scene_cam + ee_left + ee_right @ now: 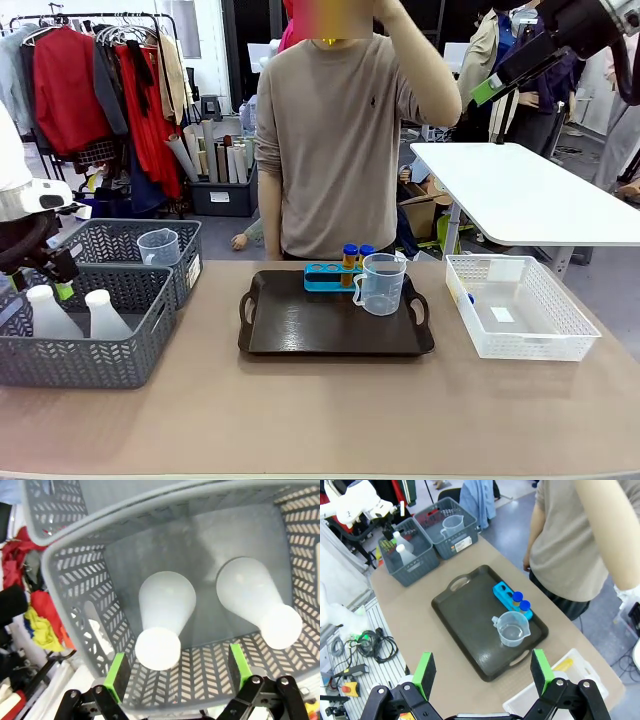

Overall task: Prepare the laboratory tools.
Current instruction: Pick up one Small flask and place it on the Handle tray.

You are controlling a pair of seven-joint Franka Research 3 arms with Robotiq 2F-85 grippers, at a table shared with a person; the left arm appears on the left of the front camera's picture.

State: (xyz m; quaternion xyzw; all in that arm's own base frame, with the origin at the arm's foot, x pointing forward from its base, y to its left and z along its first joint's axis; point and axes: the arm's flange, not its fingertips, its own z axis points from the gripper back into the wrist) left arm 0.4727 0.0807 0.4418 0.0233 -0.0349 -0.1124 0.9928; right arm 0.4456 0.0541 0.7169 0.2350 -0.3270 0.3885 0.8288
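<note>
Two white conical flasks (pixel 165 607) (pixel 255 597) stand in the near grey basket (pixel 90 365). My left gripper (pixel 178 672) hangs open just above them, the left flask's mouth between its green pads; in the front view my left gripper (pixel 55 280) is at the basket's left rim. On the dark tray (pixel 300 325) stand a clear beaker (pixel 382 283) and two blue-capped orange tubes (pixel 350 256) in the blue rack (pixel 325 275). A second beaker (pixel 160 246) sits in the far grey basket (pixel 120 240). My right gripper (pixel 482 672) is open and empty, high up to the right of the tray (pixel 465 615).
A white mesh basket (pixel 520 310) stands right of the tray, with a yellow tube (pixel 562 666) inside. The person (pixel 335 140) stands at the far edge behind the tray. A white table (pixel 530 195) is behind on the right. Bare tabletop (pixel 320 410) runs along the front.
</note>
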